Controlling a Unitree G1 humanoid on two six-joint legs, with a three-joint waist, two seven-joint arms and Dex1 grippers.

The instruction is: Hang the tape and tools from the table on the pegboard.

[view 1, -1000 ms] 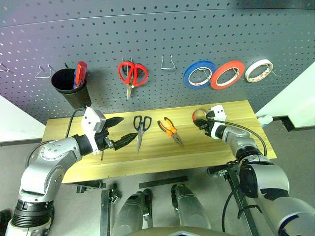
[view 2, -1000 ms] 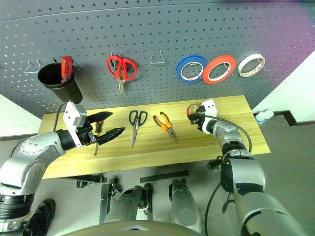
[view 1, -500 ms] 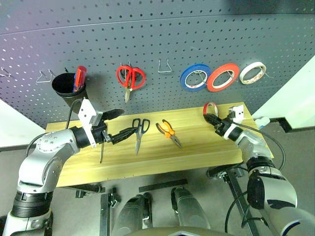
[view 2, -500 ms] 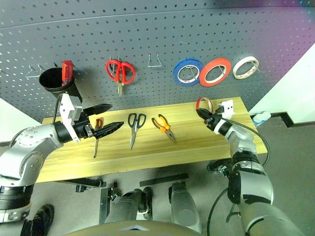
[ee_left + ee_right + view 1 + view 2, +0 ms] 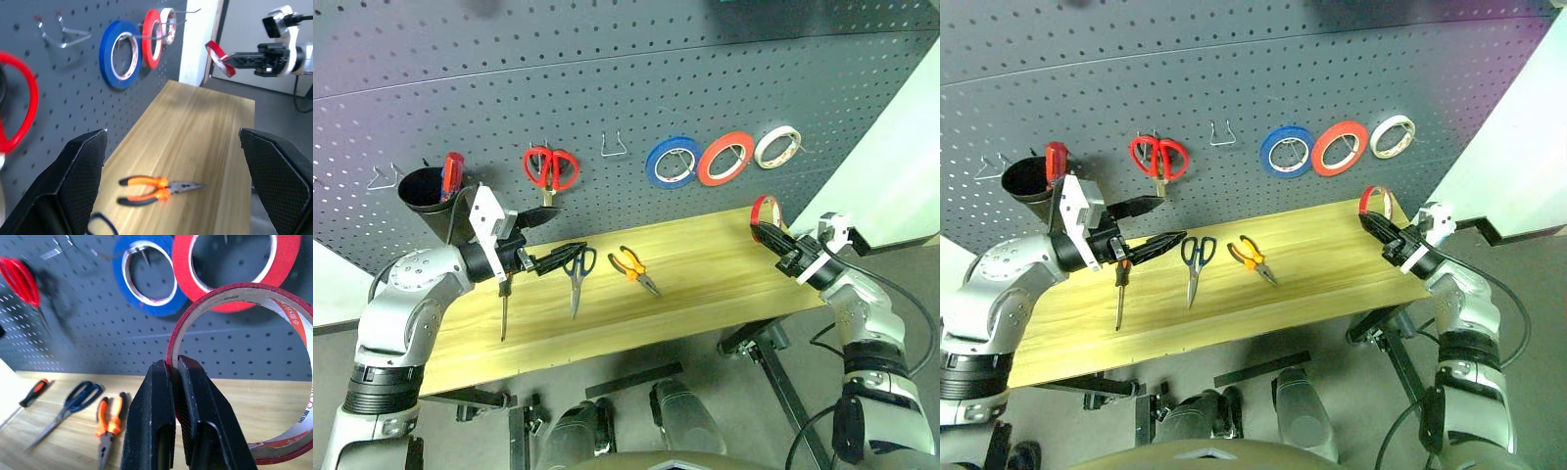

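On pegboard (image 5: 607, 88): blue roll (image 5: 672, 162), red scissors (image 5: 549, 168).

Screwdriver (image 5: 504, 305), scissors (image 5: 574, 276), pliers (image 5: 632, 268) left to right on table (image 5: 705, 284), pegboard (image 5: 607, 88) behind

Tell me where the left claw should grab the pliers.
Probably the orange handles, coming from above. The pliers lie flat on the table, handles toward the pegboard, jaws pointing at the front edge. The handles are the widest part, with clear wood on both sides.
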